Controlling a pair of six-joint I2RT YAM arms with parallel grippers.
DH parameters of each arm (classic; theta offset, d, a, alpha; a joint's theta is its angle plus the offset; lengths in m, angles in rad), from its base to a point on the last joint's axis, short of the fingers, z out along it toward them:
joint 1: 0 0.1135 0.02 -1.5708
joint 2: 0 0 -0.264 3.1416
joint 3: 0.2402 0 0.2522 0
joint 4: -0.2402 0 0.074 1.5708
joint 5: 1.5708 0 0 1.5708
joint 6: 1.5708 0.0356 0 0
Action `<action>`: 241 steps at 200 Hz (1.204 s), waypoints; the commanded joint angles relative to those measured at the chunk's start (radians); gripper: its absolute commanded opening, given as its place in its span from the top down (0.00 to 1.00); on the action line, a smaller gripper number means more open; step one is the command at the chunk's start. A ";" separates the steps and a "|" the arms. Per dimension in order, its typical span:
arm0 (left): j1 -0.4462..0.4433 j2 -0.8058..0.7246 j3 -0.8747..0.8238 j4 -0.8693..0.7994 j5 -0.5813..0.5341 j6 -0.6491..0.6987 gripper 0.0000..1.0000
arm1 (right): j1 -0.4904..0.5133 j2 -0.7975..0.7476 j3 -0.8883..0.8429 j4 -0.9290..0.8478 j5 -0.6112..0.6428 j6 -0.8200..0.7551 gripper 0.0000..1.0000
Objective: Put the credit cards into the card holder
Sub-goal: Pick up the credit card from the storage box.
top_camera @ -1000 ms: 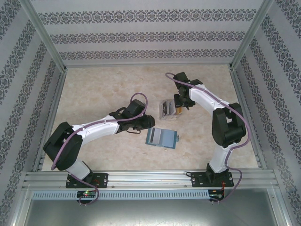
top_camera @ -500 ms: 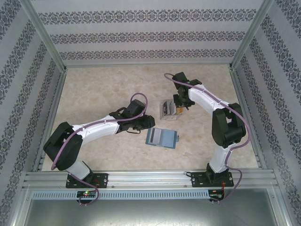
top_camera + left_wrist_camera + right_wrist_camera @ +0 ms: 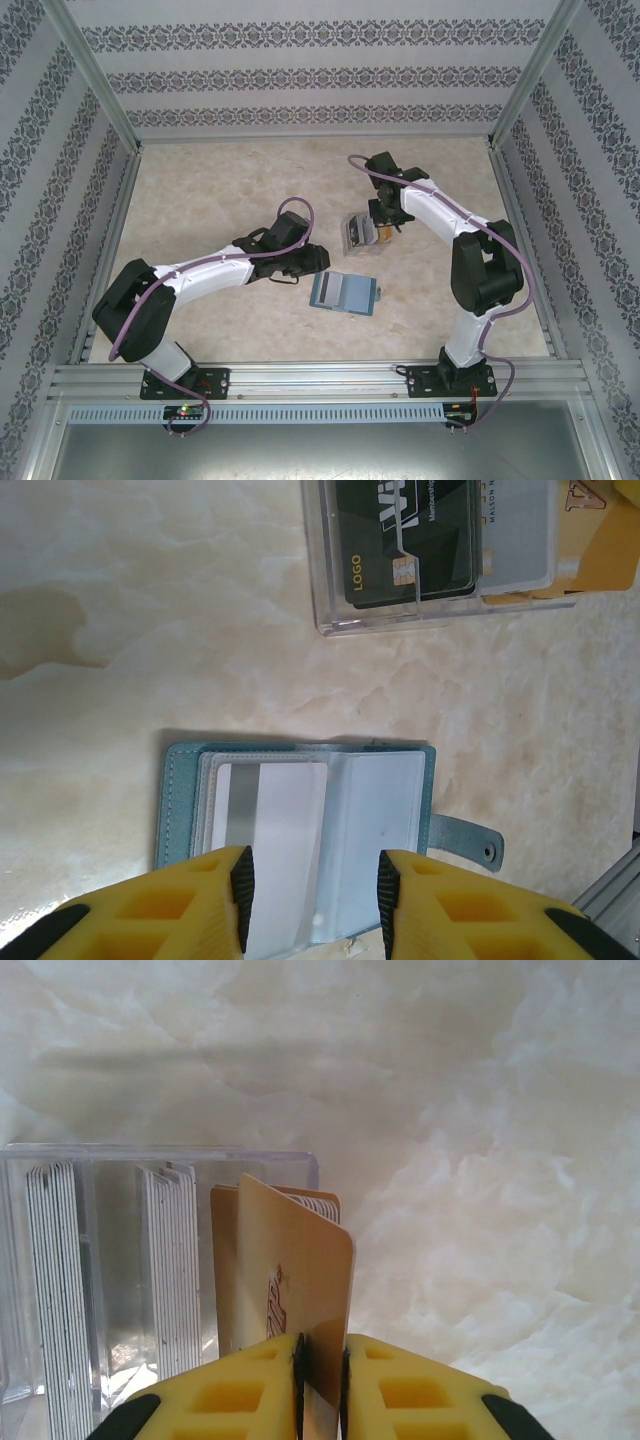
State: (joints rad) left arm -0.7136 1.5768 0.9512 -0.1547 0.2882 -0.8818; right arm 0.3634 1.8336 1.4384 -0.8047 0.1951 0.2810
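**Left.** My left hand point(image 3: 312, 259) point(image 3: 315, 890) hangs low over the card holder point(image 3: 345, 293) point(image 3: 400, 815), its yellow fingers point(image 3: 160, 910) partly spread with nothing between them. Whether they touch the holder I cannot tell.

**Centre.** The card holder lies open and flat on the worktop point(image 3: 200, 190), near the front edge and between the two arms. It has a teal-blue outer skin, pale grey inner pockets and a small clasp tab point(image 3: 470, 838) projecting from one side. One pocket shows a light grey rectangle; card or lining, I cannot tell. Just beyond the holder stands a clear plastic box point(image 3: 358, 232) point(image 3: 330, 620) point(image 3: 160, 1155) carrying the credit cards point(image 3: 410, 540) point(image 3: 55, 1290): dark, grey and yellow-orange ones, set on edge in rows.

**Right.** My right hand point(image 3: 385, 222) point(image 3: 320, 1360) is at the box's right end, its fingers closing around a yellow-orange card point(image 3: 300, 1270) that stands upright and a little tilted.

**Setting.** The worktop is cream with a marbled pattern. Wallpapered panels point(image 3: 300, 80) with bands of floral print enclose it, held by an aluminium frame point(image 3: 100, 100).
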 commanded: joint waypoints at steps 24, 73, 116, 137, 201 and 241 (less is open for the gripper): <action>-0.012 -0.001 -0.002 -0.022 0.014 0.009 0.60 | 0.014 -0.043 0.034 -0.043 0.039 -0.013 0.87; -0.012 0.003 0.003 -0.025 0.018 0.010 0.60 | 0.016 -0.069 0.037 -0.047 0.000 -0.009 0.90; -0.012 -0.004 0.003 -0.029 0.011 0.013 0.60 | 0.016 -0.128 0.029 -0.045 -0.074 0.024 0.94; -0.010 -0.022 -0.004 -0.027 0.005 0.011 0.60 | 0.014 -0.214 -0.005 -0.015 -0.101 0.049 0.96; 0.090 -0.031 -0.107 0.303 0.262 -0.147 0.47 | 0.019 -0.497 -0.313 0.282 -0.474 0.273 0.96; 0.140 0.029 -0.119 0.545 0.452 -0.254 0.43 | 0.024 -0.609 -0.509 0.480 -0.647 0.457 0.96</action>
State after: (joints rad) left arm -0.5964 1.5749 0.8368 0.1535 0.5793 -1.0409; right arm 0.3763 1.2808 1.0065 -0.4870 -0.2867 0.5827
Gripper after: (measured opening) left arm 0.571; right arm 0.048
